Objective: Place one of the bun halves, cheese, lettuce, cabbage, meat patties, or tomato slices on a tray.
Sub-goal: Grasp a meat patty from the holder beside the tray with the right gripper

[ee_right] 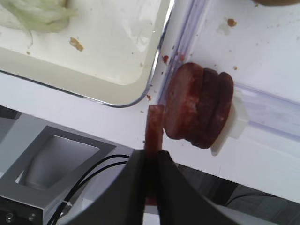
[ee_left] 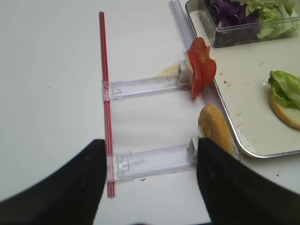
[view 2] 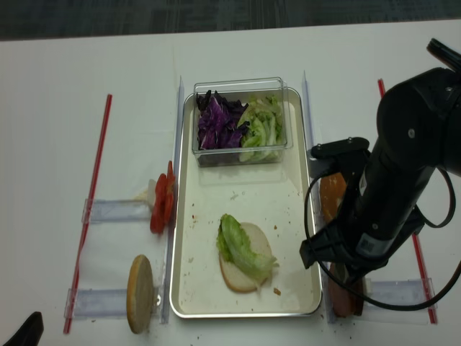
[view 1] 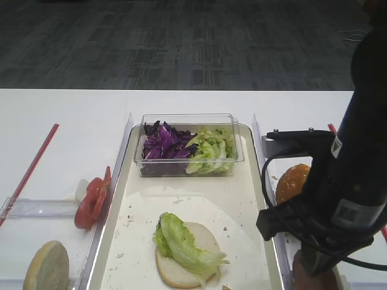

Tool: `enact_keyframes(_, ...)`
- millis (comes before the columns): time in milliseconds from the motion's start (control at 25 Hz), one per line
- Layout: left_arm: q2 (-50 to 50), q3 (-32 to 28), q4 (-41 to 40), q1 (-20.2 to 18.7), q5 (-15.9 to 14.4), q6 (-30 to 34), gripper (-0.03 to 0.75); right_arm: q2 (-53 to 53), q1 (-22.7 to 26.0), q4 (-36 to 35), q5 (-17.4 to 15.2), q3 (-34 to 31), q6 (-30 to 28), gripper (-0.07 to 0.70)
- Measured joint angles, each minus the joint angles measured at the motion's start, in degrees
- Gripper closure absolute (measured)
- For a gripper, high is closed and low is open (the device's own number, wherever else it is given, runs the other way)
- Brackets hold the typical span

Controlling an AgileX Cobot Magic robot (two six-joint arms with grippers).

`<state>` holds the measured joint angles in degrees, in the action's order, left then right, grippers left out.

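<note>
The right gripper (ee_right: 152, 154) was clamped on one upright patty (ee_right: 154, 123) — the tray (ee_right: 119, 96) lay up-left, just beside it.

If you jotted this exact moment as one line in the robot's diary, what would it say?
right gripper: jaws shut on one meat patty, beside stack of meat patties | tray: bun base with lettuce | left gripper: open, idle

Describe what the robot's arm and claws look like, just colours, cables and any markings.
The right arm is glossy black and rounded, with a flat black bracket, loose black cables looping beside it and white labels printed in black on its lower housing. The right claw has two dark wedge-shaped fingers. The left claw shows as two broad matte black fingers; no markings are visible there.
</note>
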<state>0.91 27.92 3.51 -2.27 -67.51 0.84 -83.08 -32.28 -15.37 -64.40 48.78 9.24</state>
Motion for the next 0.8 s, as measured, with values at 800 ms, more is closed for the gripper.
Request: enact_keyframes(800,0.00,0.00,0.00,0.00,0.00,0.00,0.286,-0.61,0.00,-2.48,2.42,4.21,-7.92,0.566)
